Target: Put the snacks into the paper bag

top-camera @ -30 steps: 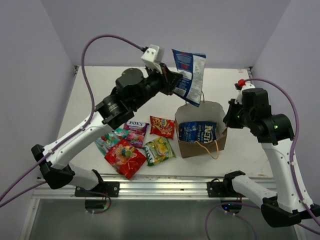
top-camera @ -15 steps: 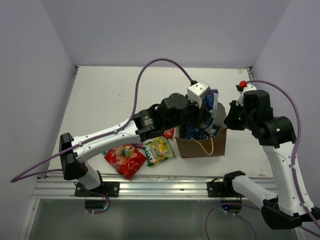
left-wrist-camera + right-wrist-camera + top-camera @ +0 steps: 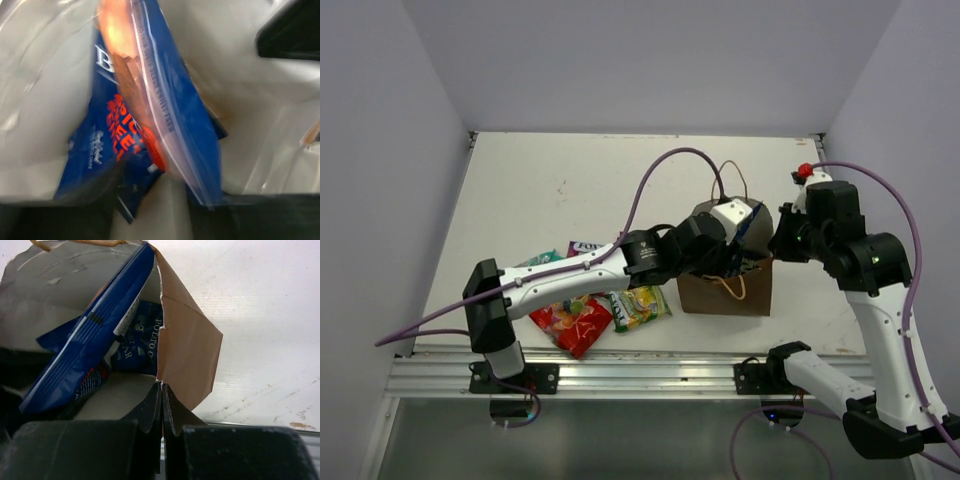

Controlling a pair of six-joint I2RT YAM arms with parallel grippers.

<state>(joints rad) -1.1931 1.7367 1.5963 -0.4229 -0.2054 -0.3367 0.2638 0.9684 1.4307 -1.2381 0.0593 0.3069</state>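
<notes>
The brown paper bag [image 3: 725, 293] stands upright at the table's front middle. My left gripper [image 3: 742, 228] reaches down into its mouth. In the left wrist view the left gripper [image 3: 165, 210] is open, its dark fingers [image 3: 50, 220] wide apart, and a dark blue chip packet [image 3: 175, 110] leans loose between them against another blue packet [image 3: 95, 155]. My right gripper [image 3: 162, 390] is shut on the torn right rim of the paper bag [image 3: 187, 355], with both blue packets [image 3: 90, 350] inside. My right gripper [image 3: 778, 243] sits at the bag's right edge.
Left of the bag, partly under my left arm, lie a red snack packet [image 3: 570, 325], a yellow-green one [image 3: 640, 306], a pink-purple one [image 3: 586, 247] and a teal one [image 3: 535, 262]. One of the bag's handles [image 3: 730, 180] sticks up behind, the other hangs down over the front.
My left arm brought the blue chip packet down from above the bag into it, and its jaws opened. The right gripper kept its hold on the rim.
</notes>
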